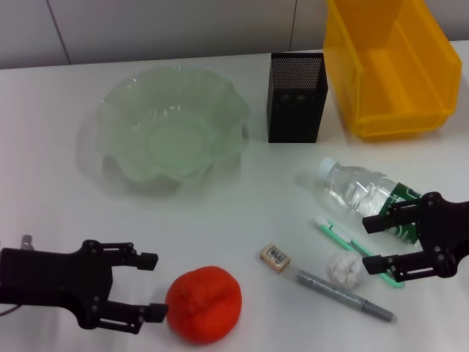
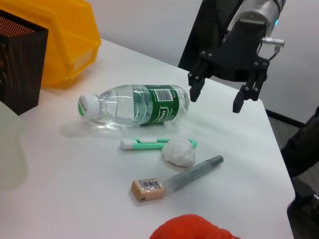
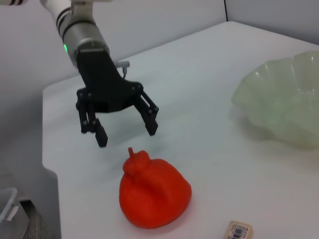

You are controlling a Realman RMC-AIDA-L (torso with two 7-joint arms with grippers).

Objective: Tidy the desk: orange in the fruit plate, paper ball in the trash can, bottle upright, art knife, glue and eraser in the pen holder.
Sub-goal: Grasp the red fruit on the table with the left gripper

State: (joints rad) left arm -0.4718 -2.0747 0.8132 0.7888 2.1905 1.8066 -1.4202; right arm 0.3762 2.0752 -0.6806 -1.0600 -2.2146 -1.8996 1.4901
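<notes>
Head view shows the orange (image 1: 204,304) lying on the white table (image 1: 51,147) near the front edge, with nothing gripping it. Just to its left, the left gripper (image 1: 152,285) hovers low with its 2 fingers spread wide, tips pointing at the fruit but apart from it. The right wrist view confirms a gap between those open fingers and the orange's stem end.

Right of the orange lie the eraser (image 1: 275,257), then the grey glue stick (image 1: 344,295) at a slant, and the paper ball (image 1: 346,268) touching or nearly touching the stick's upper side. The green-and-white art knife (image 1: 338,235) sits just behind the ball. The bottle (image 1: 363,193) lies on its side behind the knife, cap toward the left.

The right gripper (image 1: 374,243) hangs over the bottle's green-labelled end, fingers wide and holding nothing.

Farther back stand the pale green fruit plate (image 1: 121,110), the black mesh pen holder (image 1: 295,97) and the yellow bin (image 1: 388,66).
</notes>
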